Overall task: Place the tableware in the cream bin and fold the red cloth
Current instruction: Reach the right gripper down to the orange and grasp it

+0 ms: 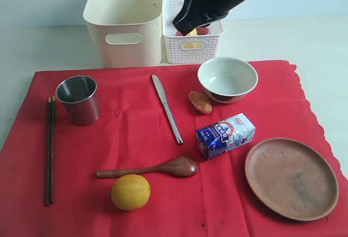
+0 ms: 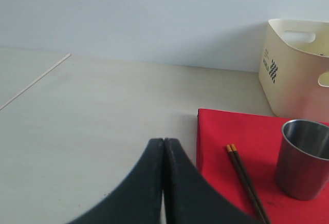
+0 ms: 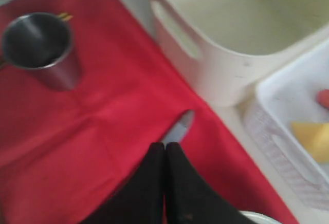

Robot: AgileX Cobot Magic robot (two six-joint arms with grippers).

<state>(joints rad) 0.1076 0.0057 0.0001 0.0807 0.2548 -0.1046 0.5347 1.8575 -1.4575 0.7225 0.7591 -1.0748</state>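
Nearest, on the red cloth (image 1: 136,133) spread over the bench (image 1: 43,47): a lemon (image 1: 130,192), the brown wooden spoon (image 1: 152,168) and, at right, the round wooden plate (image 1: 291,178). Mid-cloth: dark chopsticks (image 1: 50,150) along the left edge, steel cup (image 1: 79,99), table knife (image 1: 166,108), blue milk carton (image 1: 225,135), a browned food piece (image 1: 200,101), pale bowl (image 1: 227,79). Beyond the cloth's far edge: cream bin (image 1: 126,19), with a white lattice basket (image 1: 193,47) just beside it. The right hand (image 3: 164,147), fingers pressed together on nothing, hangs above the basket. The left hand (image 2: 163,143), likewise closed on nothing, hangs over bare bench near the cloth corner by the chopsticks.
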